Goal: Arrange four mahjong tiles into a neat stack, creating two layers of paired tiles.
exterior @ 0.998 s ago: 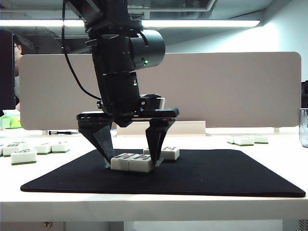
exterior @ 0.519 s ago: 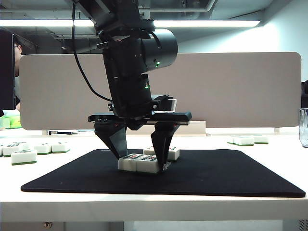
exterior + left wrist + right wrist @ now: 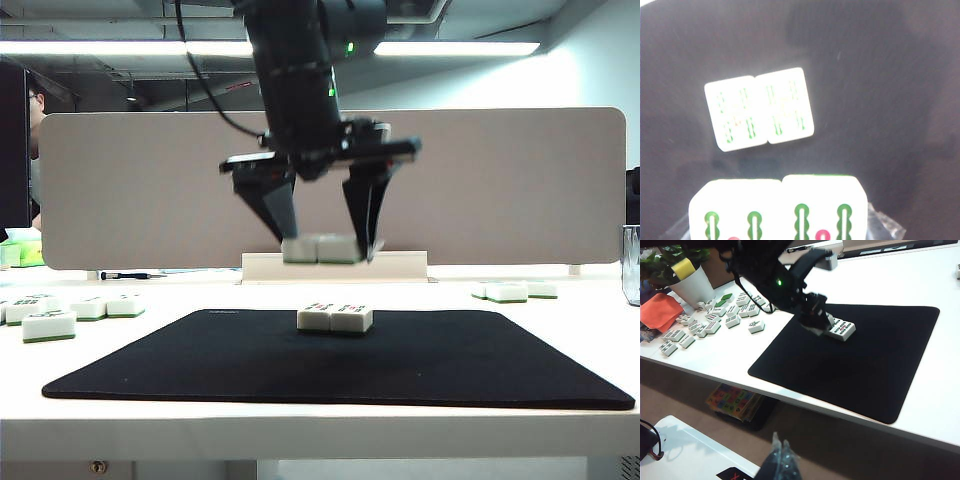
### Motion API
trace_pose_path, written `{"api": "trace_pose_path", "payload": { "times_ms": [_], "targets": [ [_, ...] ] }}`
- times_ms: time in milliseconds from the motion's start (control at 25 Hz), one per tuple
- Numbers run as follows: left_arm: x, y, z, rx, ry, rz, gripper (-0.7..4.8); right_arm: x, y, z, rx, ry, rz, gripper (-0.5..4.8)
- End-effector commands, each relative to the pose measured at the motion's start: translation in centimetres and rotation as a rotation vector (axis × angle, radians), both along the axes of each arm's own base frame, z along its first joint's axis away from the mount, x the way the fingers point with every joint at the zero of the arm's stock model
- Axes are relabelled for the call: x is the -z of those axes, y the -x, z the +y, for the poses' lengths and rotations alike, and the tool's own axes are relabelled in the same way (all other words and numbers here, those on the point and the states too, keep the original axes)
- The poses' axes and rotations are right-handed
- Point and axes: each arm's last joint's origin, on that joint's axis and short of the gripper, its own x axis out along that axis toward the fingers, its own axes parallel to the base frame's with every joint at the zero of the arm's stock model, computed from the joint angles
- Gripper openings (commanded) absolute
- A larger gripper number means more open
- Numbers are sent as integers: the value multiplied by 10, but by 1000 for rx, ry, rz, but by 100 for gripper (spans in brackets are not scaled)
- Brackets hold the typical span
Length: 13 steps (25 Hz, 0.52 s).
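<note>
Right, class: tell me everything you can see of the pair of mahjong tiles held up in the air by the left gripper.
The lifted pair of tiles is two small white blocks, smooth and glossy like plastic, with thin green bases. They sit side by side, touching, level, faces up; the left wrist view shows green bamboo marks and a red one. The left gripper clamps them from both outer ends, fingers angled inward. They hang clear above the black mat, roughly over the second pair of tiles, which lies flat on it. The right gripper hangs off the table, shut.
</note>
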Motion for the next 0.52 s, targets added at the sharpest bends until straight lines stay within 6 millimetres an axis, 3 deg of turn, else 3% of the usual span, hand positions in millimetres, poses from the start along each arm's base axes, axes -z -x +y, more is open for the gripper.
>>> {"api": "trace_pose_path", "payload": {
  "times_ms": [40,200,399,519],
  "targets": [
    [-16,-3,0,24,19,-45,236,-1,3,0,-3,1,-27,-1],
    [-10,-14,-2,8,40,-69,236,-1,3,0,-3,1,-27,-1],
    [20,-35,-3,-26,41,-50,236,-1,3,0,-3,1,-27,-1],
    [27,-43,-4,-32,68,-58,236,-1,3,0,-3,1,-27,-1]
  ]
}}
